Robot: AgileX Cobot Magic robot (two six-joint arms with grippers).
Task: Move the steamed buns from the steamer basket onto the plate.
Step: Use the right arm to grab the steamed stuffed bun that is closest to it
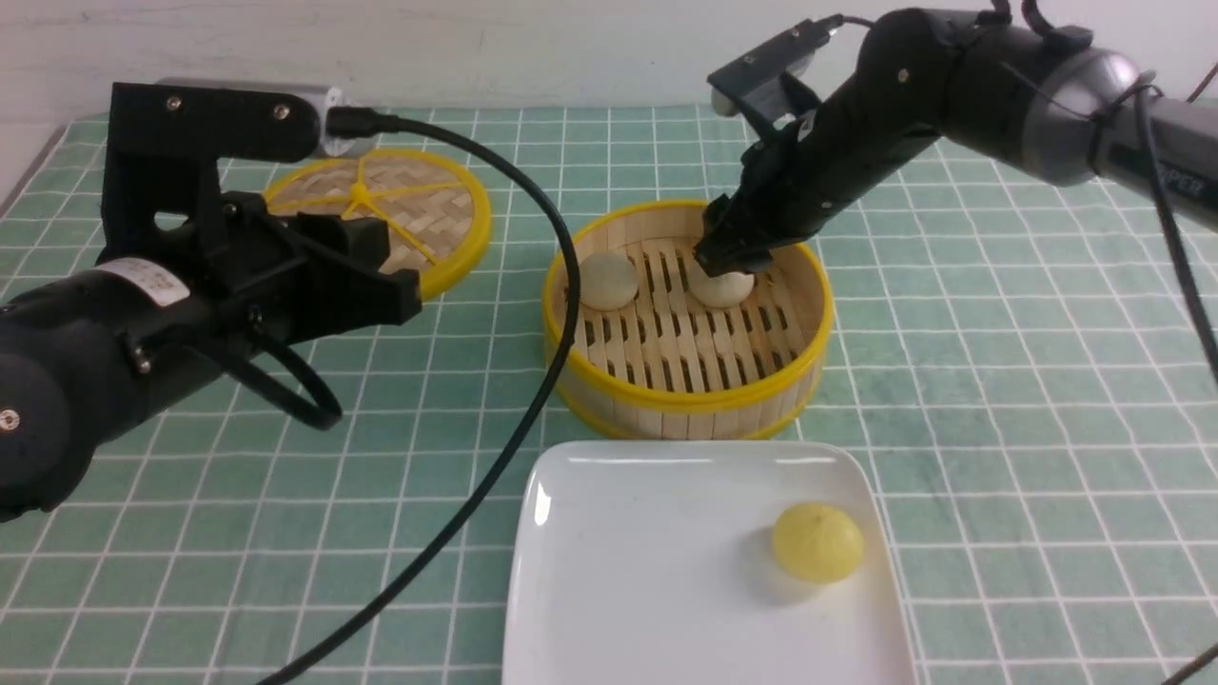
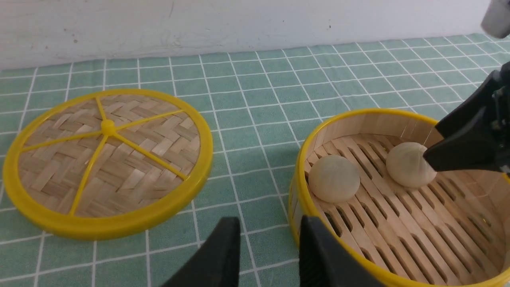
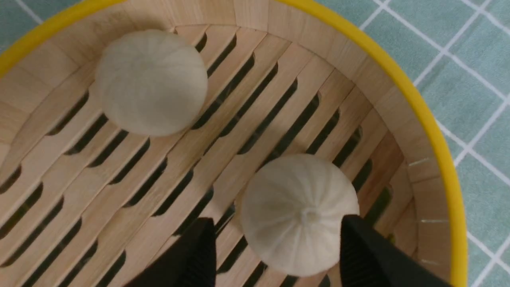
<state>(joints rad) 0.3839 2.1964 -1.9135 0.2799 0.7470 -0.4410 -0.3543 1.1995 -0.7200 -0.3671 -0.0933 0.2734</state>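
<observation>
Two off-white steamed buns (image 1: 609, 281) (image 1: 725, 287) lie in the bamboo steamer basket (image 1: 685, 400). A pale yellow bun (image 1: 817, 542) rests on the white plate (image 1: 657, 590) in front of the basket. My right gripper (image 1: 733, 262) reaches down into the basket and is open, straddling the right-hand bun (image 3: 299, 211). One finger (image 3: 366, 255) touches the bun's side, while the other (image 3: 199, 255) stands a little off it. My left gripper (image 1: 395, 271) hovers left of the basket, open with nothing between its fingers (image 2: 269, 223).
The flat woven lid (image 1: 381, 214) with its yellow rim lies on the green checked cloth at the back left. A black cable (image 1: 561, 314) loops from the left arm across the cloth, past the basket's left side and the plate's left corner.
</observation>
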